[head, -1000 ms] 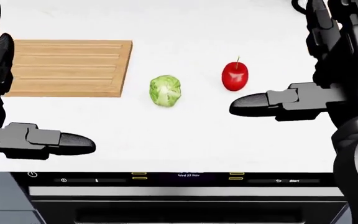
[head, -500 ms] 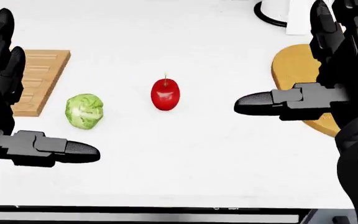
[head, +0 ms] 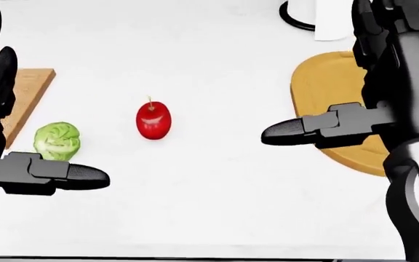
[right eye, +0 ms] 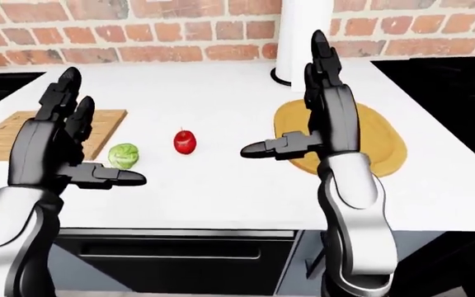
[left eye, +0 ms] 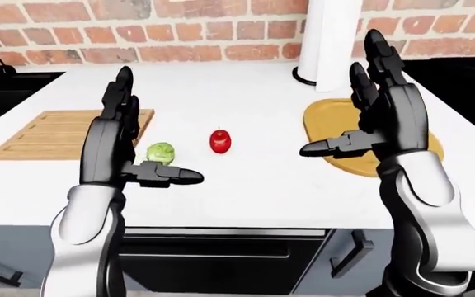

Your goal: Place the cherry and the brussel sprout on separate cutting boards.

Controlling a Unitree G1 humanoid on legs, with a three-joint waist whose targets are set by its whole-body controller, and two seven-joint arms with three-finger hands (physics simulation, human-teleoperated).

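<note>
Landmark: cherry (head: pixel 153 120), lying on the white counter (head: pixel 217 196), stem pointed toward the top of the head view, so its long axis runs top-to-bottom there.

- Brussel sprout (head: pixel 57 141) is seen just left of the cherry and slightly lower, apart from it.
- Left hand (left eye: pixel 118 142) is held spread open, nothing gripped; it is placed left of the cherry, nearly over the sprout.
- Right hand (head: pixel 384 82) is also spread open and empty, well to the right of the cherry.
- Rectangular cutting board (left eye: pixel 52 133) is found left of the cherry, past the sprout; round cutting board (right eye: pixel 382 139) right of it, under the right hand.

Judgement: sprout is best taken by the left hand, cherry by the right.
</note>
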